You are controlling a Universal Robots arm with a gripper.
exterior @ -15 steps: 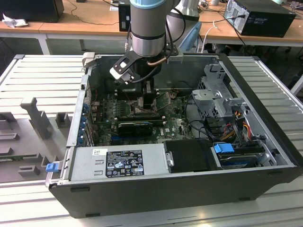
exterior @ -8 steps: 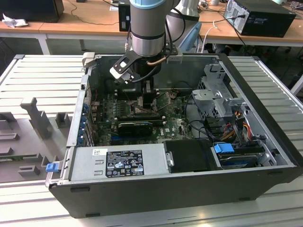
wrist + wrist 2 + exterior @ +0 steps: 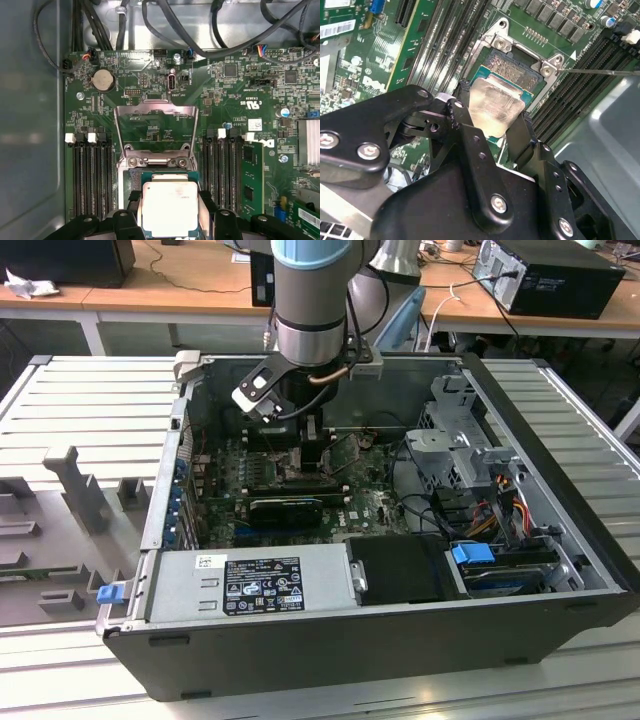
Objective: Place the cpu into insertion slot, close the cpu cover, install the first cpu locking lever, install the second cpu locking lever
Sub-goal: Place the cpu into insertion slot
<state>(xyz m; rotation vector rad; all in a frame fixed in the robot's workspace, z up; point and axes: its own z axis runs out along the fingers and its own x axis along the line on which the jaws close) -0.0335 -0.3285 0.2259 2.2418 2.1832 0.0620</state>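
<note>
My gripper (image 3: 290, 438) reaches down inside the open computer case, over the green motherboard. It is shut on the cpu (image 3: 492, 106), a pale silver square with a green edge, one black finger against each of two opposite sides. In both wrist views the cpu (image 3: 169, 207) hangs just over the insertion slot (image 3: 514, 70), whose dark pin field (image 3: 135, 175) shows past the chip's edge. I cannot tell whether the chip touches it. The cpu cover (image 3: 155, 107), a silver frame with a square window, is swung open and lies back on the board beyond the slot. A thin metal rod (image 3: 600, 71) sticks out beside the slot.
Long black memory slots (image 3: 90, 175) run along both sides of the socket (image 3: 225, 170). Black cables (image 3: 200, 30) loop over the board's far edge. In the exterior view a power supply (image 3: 250, 585) fills the near side, and a drive cage (image 3: 460, 450) stands at that view's right.
</note>
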